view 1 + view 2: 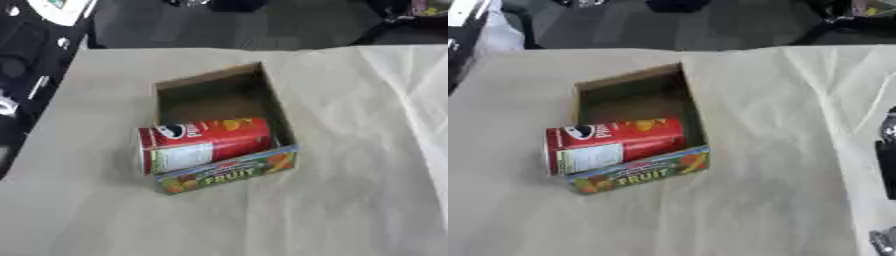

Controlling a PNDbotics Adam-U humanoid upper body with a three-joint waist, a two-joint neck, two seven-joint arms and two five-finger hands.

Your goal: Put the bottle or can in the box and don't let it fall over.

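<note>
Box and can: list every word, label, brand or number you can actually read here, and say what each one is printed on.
"FRUIT": on the colourful near wall of the box, in yellow letters.
A line of smaller print above it on that wall: too blurred to read.
Red can, lying on its side across the box: a round logo and white lettering at its left end, blurred; the white panel of small print is unreadable.
No numbers legible.

You are looking steeply down from the head, both eyes sharing the cloth-covered surface (pixel 350 150) and open box (pixel 636 127) at mid-range.
</note>
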